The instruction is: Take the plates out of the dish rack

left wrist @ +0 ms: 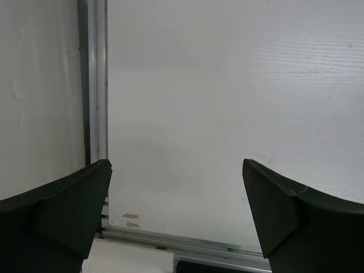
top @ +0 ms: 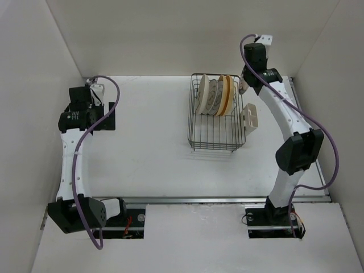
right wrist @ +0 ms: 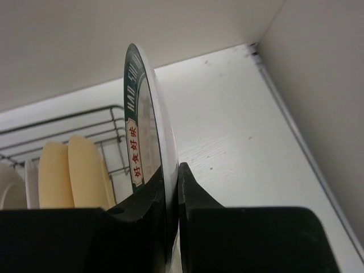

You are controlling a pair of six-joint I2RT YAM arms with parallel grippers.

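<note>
The dark wire dish rack (top: 196,122) stands at the back middle of the table. Five plates stand upright in it: cream (top: 200,96), white patterned (top: 213,95) and yellow-orange (top: 226,95). My right gripper (right wrist: 172,176) is shut on the rim of a white plate with a dark teal rim (right wrist: 149,114), held on edge. That plate sits just right of the yellow plates (right wrist: 85,170). In the top view this gripper (top: 244,84) is at the rack's far right corner. My left gripper (left wrist: 176,193) is open over bare table at the far left (top: 108,119).
A beige cutlery holder (top: 250,118) hangs on the rack's right side. Walls close in the table at the back and on both sides. An aluminium rail (left wrist: 96,85) runs along the table's left edge, under the left gripper.
</note>
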